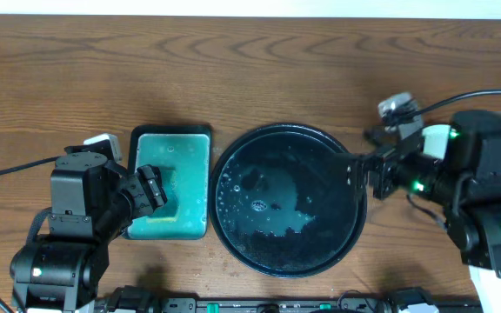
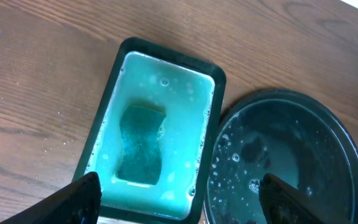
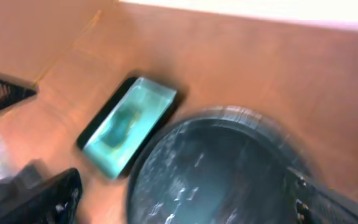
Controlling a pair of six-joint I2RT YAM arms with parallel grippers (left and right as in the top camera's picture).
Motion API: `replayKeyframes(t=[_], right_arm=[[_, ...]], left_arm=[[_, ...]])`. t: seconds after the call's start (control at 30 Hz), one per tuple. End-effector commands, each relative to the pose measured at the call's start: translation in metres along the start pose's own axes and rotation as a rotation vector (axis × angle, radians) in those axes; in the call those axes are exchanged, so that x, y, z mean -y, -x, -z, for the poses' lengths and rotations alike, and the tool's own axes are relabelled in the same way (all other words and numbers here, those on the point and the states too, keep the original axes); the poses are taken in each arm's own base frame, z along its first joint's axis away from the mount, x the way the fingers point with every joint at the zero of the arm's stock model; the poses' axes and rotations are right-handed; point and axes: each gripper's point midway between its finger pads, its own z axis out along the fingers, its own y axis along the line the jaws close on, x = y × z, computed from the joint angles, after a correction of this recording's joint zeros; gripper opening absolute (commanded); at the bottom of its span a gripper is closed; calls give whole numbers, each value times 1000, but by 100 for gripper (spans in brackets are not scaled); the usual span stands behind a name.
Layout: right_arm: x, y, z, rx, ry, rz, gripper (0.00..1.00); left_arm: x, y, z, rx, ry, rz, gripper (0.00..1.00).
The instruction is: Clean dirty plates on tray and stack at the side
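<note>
No plates showed on the wet tray (image 1: 311, 174) at mid-table, or beside it. The best move looked to be lowering the right gripper (image 1: 355, 172) clear of the tray's right rim without nudging it. Its fingers stood spread wide, holding nothing. The left gripper (image 1: 156, 189), also spread and empty, hung over the sponge (image 2: 140, 144).

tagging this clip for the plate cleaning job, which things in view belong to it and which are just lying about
Job: round black tray, wet, nothing on it; rectangular tray of teal water; sponge in it.
Lying about: only a black cable over the tabletop.
</note>
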Motion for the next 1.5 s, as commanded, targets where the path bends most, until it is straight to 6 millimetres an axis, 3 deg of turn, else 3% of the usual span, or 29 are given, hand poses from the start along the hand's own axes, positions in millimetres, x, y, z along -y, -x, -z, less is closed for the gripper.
replayKeyframes(t=[0.0, 0.1, 0.27, 0.43, 0.57, 0.73, 1.1, 1.23, 1.47], right_arm=[[17, 12, 17, 116, -166, 90, 99], [24, 8, 37, 198, -272, 122, 99], [32, -30, 68, 280, -405, 137, 99], [48, -68, 74, 343, -496, 142, 99], [57, -85, 67, 442, -509, 168, 99], [70, -113, 42, 527, -478, 154, 99], [104, -147, -4, 566, -483, 144, 99], [110, -160, -10, 505, -498, 121, 99], [110, -161, -10, 504, -498, 121, 99]], left_arm=[[1, 4, 4, 12, -5, -7, 82], [1, 4, 4, 13, -5, -7, 82], [1, 4, 4, 13, -5, -7, 82], [1, 4, 4, 12, -5, -7, 82], [1, 4, 4, 12, -5, -7, 82], [1, 4, 4, 13, -5, -7, 82], [1, 4, 4, 13, -5, -7, 82], [1, 4, 4, 13, -5, -7, 82], [1, 4, 4, 12, -5, -7, 82]])
